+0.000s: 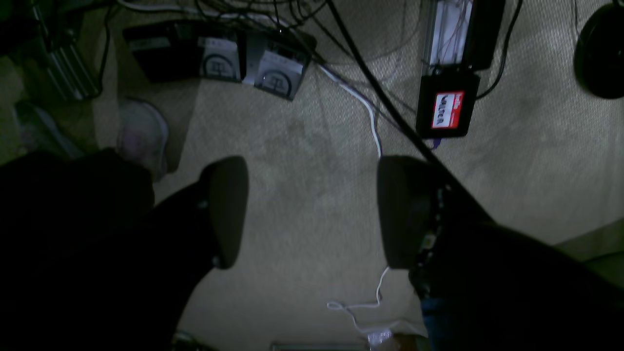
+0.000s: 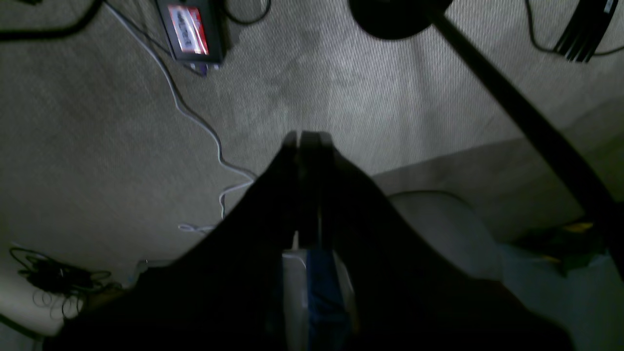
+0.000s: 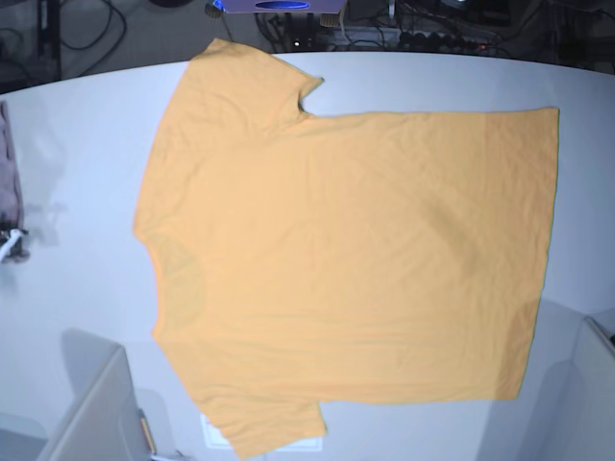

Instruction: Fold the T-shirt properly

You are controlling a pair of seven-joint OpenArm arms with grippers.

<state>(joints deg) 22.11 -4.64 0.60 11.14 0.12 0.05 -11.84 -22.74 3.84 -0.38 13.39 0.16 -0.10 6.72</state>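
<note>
The orange-yellow T-shirt (image 3: 346, 250) lies spread flat on the white table (image 3: 77, 125), neck to the left, hem to the right, both short sleeves out. No gripper shows in the base view. In the left wrist view my left gripper (image 1: 314, 212) is open and empty, its dark fingers (image 1: 226, 209) wide apart above carpet floor, off the table. In the right wrist view my right gripper (image 2: 307, 141) is shut with nothing between its jaws, also above carpet. The shirt shows in neither wrist view.
A pinkish-grey cloth (image 3: 8, 163) lies at the table's left edge. Grey arm parts (image 3: 96, 403) stand at the front corners. On the carpet lie cables (image 1: 370, 117), a black box with a red label (image 1: 446, 109), pedals (image 1: 219, 58), and a black round base (image 2: 390, 14).
</note>
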